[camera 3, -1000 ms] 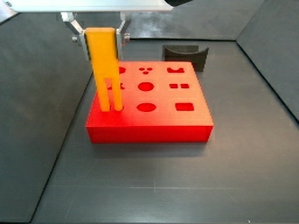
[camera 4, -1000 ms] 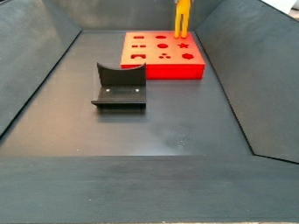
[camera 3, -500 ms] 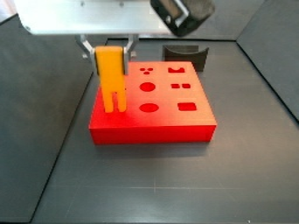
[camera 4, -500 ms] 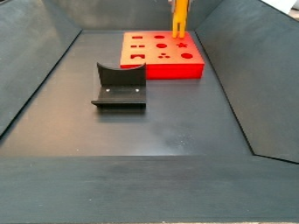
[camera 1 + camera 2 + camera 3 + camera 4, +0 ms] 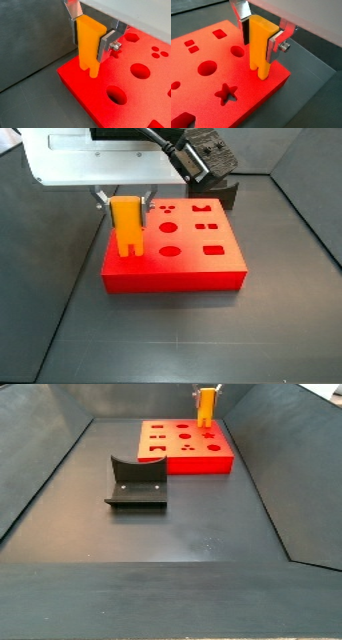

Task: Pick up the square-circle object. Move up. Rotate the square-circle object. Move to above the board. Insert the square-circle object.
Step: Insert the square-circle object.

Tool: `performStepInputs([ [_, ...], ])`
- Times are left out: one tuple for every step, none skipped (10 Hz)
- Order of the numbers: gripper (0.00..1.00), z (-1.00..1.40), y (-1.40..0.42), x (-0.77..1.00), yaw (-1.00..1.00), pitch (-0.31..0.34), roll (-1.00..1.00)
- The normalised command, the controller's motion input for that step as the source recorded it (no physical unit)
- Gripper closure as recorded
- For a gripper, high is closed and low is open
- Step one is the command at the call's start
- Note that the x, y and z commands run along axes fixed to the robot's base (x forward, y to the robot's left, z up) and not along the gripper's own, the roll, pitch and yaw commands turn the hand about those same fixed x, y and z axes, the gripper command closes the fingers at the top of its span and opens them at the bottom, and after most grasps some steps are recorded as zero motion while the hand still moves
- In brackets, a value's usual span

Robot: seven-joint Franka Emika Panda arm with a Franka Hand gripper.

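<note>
A small dark grey curved holder sits nearest in a side view. Beyond it, the flat red holed board. The two-finger gripper clamps the long yellow-orange peg upright, its pronged end entering the board's corner.

The gripper has flat silver fingers with a screw, under a white body.

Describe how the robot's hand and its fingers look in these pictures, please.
The hand has two flat silver metal fingers, seen in both wrist views. One finger carries a small silver screw on its side. In a side view, a boxy white body sits above the fingers, with a black ribbed part beside it. No markings are legible.
</note>
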Motion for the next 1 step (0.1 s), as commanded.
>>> performStepInputs([
  [1.00, 0.00, 0.00, 0.00, 0.00, 0.000, 0.00],
])
